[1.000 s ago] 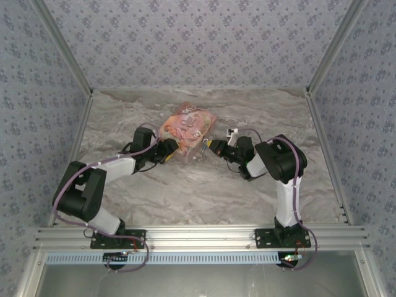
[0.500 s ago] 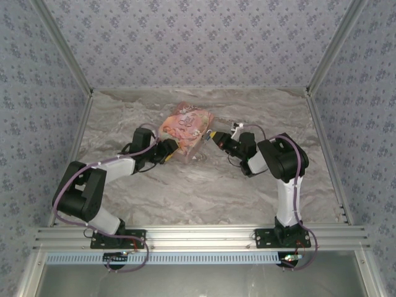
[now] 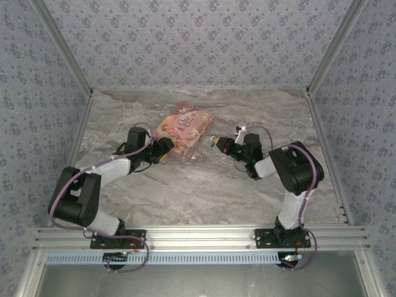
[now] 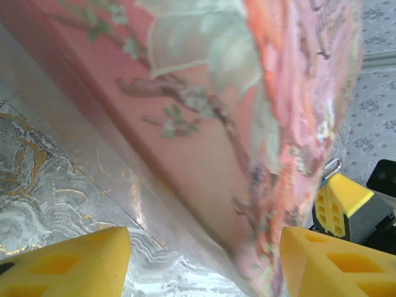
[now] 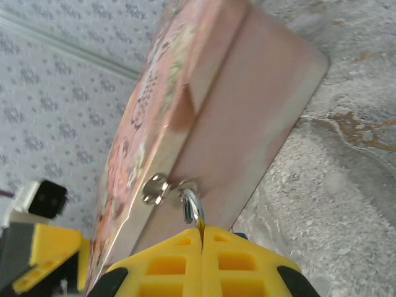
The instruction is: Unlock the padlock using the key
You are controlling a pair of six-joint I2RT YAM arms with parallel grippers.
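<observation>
The padlock [image 5: 193, 207] and its silvery shackle are clear of the hasp [image 5: 154, 187] on the side of the pink box [image 5: 235, 105]. My right gripper [image 5: 202, 230] is shut on the padlock's body, which is almost wholly hidden between the yellow fingers; a sliver of teal shows at their right. From above, the right gripper [image 3: 215, 142] is at the right side of the box [image 3: 185, 127]. My left gripper [image 3: 167, 148] is at the box's left corner. It is open [image 4: 204, 241], with the box's lower edge [image 4: 216, 111] between the fingers. The key is hidden.
The box lies tilted at the middle back of the marble tabletop [image 3: 198, 192]. Patterned walls close in the back and both sides. In the left wrist view, the right gripper's yellow finger [image 4: 337, 201] and the shackle [image 4: 332, 166] show past the box's far edge.
The right arm's elbow has swung out to the right while its gripper moved a little away from the box with the padlock. The left arm has settled lower and a little left.
</observation>
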